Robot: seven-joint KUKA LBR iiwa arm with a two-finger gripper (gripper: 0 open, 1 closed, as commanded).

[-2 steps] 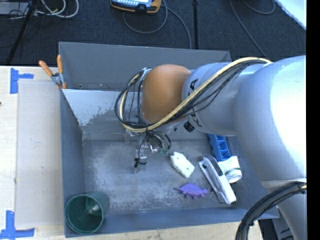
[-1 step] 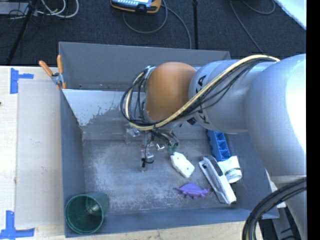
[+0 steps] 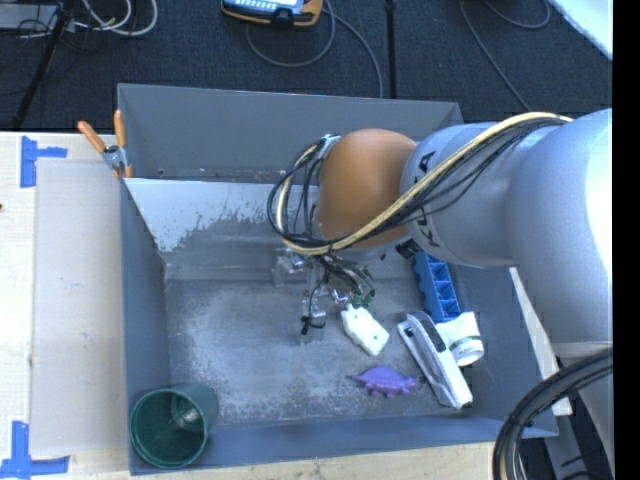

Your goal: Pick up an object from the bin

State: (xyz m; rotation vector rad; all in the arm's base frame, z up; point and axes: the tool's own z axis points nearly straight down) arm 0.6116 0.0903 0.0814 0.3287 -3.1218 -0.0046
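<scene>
1. Arm (image 3: 540,198): a big silver-grey body coming in from the right of the frame, covering the bin's upper right part.
2. Bin (image 3: 200,228): grey metal with sloped walls, taking up the middle of the frame. The floor is scuffed pale and mostly bare on the left half.
3. Orange cover (image 3: 365,183): a rounded dome on the wrist, above the centre of the frame. Black and yellow cables (image 3: 293,208) loop round its left side.
4. Green cup (image 3: 170,426): dark green with its mouth facing up, in the bin's lower left corner, well apart from everything else.
5. Long white-and-grey tool (image 3: 437,361): lies slanted at the lower right of the floor.
6. Blue ridged piece (image 3: 437,286): against the right wall, just under the arm and above the long tool.
7. Claw (image 3: 313,318): hangs down below the orange cover at the centre of the frame, low over bare floor. I cannot tell how far open it is, nor whether it grips anything or touches the floor.
8. White block (image 3: 365,331): small and tilted, just beside the claw on its lower right. It is the nearest loose thing to the claw, and whether the two touch is unclear.
9. White cylinder (image 3: 466,341): short, with a blue band, lying close against the right of the long tool.
10. Purple figure (image 3: 385,380): a small animal-shaped toy lying flat below the white block, near the bin's lower wall.
</scene>
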